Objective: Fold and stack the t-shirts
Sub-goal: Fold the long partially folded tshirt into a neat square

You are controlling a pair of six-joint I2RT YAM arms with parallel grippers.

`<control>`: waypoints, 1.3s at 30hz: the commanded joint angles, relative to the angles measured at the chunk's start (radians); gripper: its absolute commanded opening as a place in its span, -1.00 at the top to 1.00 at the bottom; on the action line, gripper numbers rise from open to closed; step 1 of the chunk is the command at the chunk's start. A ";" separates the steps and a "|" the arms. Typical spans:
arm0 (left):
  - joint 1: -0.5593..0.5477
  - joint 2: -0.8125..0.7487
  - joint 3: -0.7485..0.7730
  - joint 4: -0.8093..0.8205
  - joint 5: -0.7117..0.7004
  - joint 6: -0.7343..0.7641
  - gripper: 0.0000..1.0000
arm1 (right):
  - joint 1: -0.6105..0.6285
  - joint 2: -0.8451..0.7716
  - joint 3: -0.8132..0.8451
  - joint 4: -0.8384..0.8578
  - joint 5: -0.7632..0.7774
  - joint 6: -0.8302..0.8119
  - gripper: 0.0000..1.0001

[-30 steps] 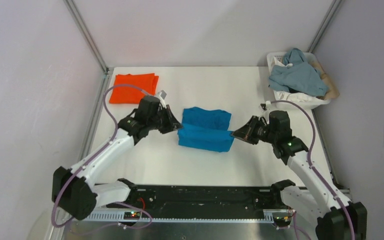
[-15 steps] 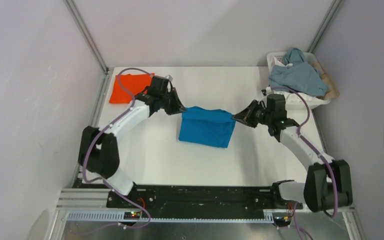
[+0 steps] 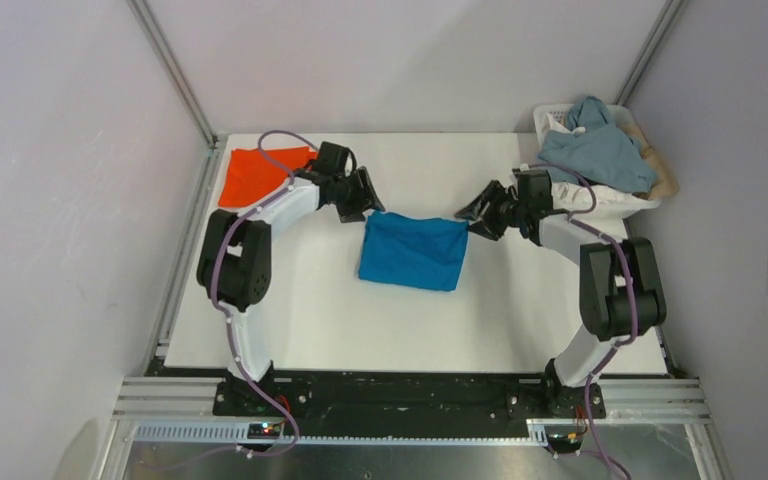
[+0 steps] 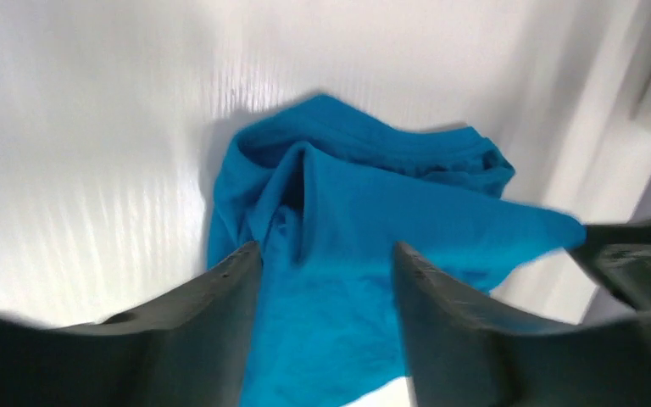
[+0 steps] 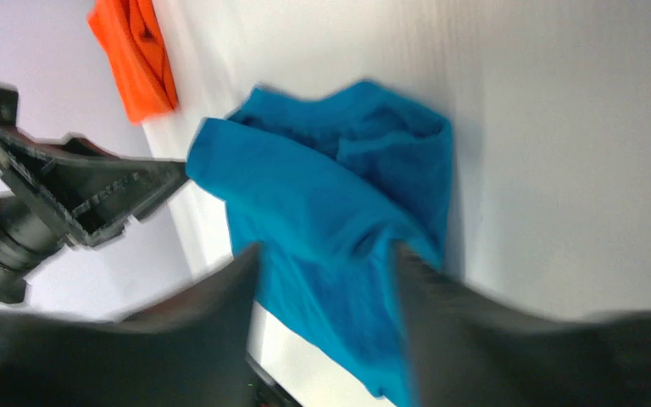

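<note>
The left pincer (image 3: 368, 208) and right pincer (image 3: 469, 213) both gape half-open, holding nothing. The folded blue t-shirt (image 3: 412, 252) lies between them with its far edge still raised, and the orange t-shirt (image 3: 245, 180) sits behind the left one, awaiting stacking.

You're working in a robot test cell in a lab, not a home. The white table (image 3: 520, 310) is boxed in by plain pale walls (image 3: 410, 60), with bare metal struts (image 3: 175, 75) running up at the far corners. The left arm (image 3: 232, 270) and right arm (image 3: 615, 290) trail loose cables and are bolted to a black plate (image 3: 410, 395) on a slotted metal rail (image 3: 410, 432) at the near edge. The only household things are the laundry basket (image 3: 620, 208) at far right and the blue t-shirt (image 3: 412, 252) and orange t-shirt (image 3: 255, 175).
</note>
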 commanded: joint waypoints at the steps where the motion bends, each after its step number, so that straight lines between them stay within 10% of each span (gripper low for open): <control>1: 0.035 0.031 0.099 0.013 -0.009 0.015 -0.56 | -0.018 0.080 0.121 0.044 0.023 0.022 -0.71; 4: 0.050 -0.004 0.114 0.013 -0.033 0.015 -0.98 | -0.017 0.073 0.143 0.014 0.051 0.040 -0.97; 22: -0.073 -0.372 -0.385 0.014 -0.093 0.060 -0.96 | 0.189 -0.340 -0.188 -0.278 0.232 -0.096 -0.93; 39: -0.140 -0.203 -0.422 0.065 -0.128 0.012 0.53 | 0.284 -0.178 -0.268 -0.088 0.244 -0.078 0.33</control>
